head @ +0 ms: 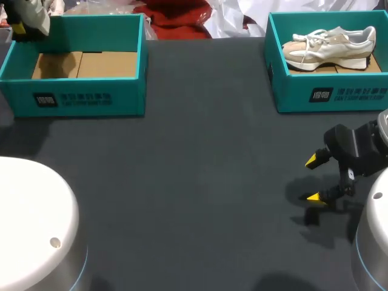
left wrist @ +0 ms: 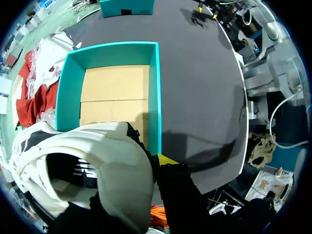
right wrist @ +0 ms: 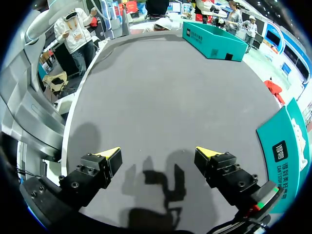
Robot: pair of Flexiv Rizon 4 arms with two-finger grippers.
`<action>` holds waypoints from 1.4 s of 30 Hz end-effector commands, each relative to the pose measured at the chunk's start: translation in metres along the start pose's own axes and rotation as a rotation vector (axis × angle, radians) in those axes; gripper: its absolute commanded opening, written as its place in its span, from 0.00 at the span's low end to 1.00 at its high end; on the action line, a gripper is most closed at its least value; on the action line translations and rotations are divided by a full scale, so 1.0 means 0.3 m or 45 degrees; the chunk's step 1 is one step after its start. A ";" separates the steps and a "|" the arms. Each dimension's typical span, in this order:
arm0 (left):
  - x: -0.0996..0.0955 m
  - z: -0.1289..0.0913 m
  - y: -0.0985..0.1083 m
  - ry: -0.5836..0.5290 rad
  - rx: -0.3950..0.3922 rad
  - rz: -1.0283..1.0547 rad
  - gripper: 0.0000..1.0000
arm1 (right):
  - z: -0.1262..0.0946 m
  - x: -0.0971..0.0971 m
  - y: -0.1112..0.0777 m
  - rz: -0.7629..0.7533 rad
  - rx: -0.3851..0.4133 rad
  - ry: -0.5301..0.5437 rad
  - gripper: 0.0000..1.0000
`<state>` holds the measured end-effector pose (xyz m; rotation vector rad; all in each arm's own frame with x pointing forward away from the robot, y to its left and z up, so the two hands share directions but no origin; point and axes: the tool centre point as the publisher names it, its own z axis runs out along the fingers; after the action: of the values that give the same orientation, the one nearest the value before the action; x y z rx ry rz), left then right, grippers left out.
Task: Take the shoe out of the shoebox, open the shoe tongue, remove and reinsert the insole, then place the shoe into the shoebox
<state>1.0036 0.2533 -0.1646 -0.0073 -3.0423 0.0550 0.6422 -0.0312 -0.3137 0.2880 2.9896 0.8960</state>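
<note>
At the far left, the left end effector (head: 21, 25) hangs over the back corner of the left box (head: 73, 100) with a white shoe (left wrist: 97, 165) clamped in it. Only 1 yellow tip shows beside the upper, but the shoe hangs clear of everything, so I take it as gripped. The left box has nothing in it but its cardboard floor. The dark bench (head: 200, 170) runs across the middle. Over its right part the right end effector (right wrist: 158, 153) hovers with its fingers spread wide and nothing between them. Behind it stands the right box (head: 330, 94), where a second shoe (head: 330, 47), cream and white with its laces tied, sits on its sole against the back wall. It looks light, with a soft padded upper that will give under the fingers and a firmer sole. I'd say the heel collar or the sole edge is the safest place to hold it. The tongue and insole are probably thin and floppy, and the laces could snag on a tip. The count is 2 boxes, 2 shoes and 2 end effectors.
</note>
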 end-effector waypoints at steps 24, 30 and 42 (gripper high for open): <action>-0.054 -0.010 0.082 -0.084 -0.154 0.635 0.00 | -0.003 0.008 -0.001 0.000 0.002 -0.005 1.00; -0.092 0.002 0.115 -0.126 -0.182 1.076 0.00 | -0.003 0.008 -0.001 0.000 0.002 -0.005 1.00; -0.125 0.021 0.142 -0.153 -0.258 1.192 0.00 | -0.003 0.008 -0.001 0.000 0.002 -0.005 1.00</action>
<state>1.0451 0.2955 -0.1775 -1.4471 -2.8217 -0.1780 0.6422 -0.0313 -0.3137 0.2882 2.9896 0.8960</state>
